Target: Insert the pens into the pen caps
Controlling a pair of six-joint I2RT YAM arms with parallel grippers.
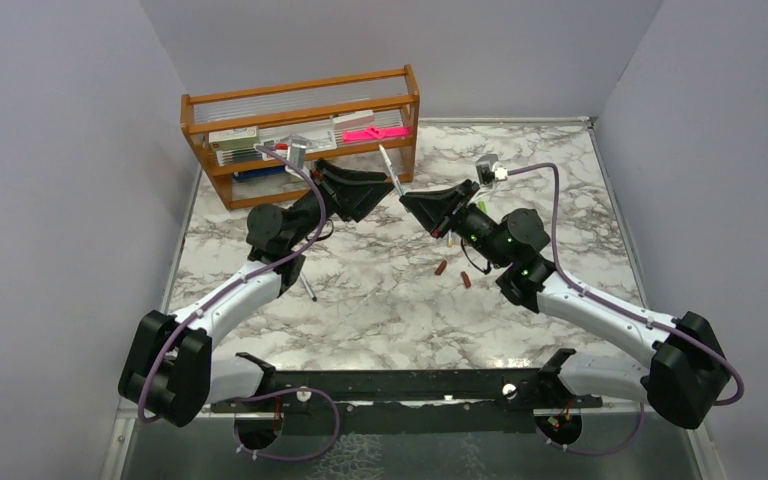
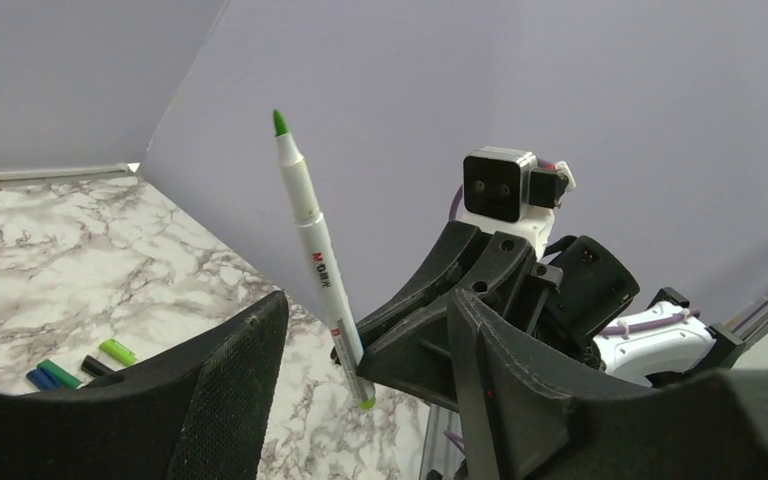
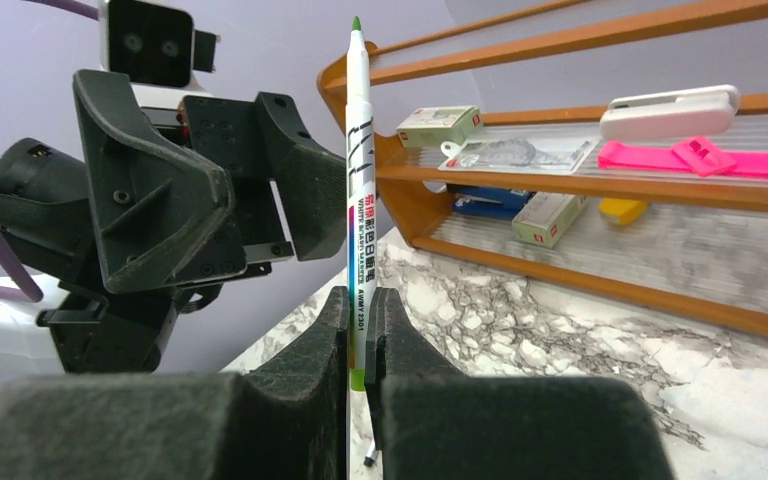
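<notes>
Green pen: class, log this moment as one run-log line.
right gripper: shut on green pen, tip bare | left gripper: open, empty, beside it | pen caps: loose on table

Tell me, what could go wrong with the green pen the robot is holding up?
The right fingers pinch the green pen only near its bottom, so a bump from the open left fingers might tilt it. Its bare tip could also smear them.

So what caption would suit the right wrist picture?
Right gripper clamps an uncapped green pen, wooden shelf behind.
</notes>
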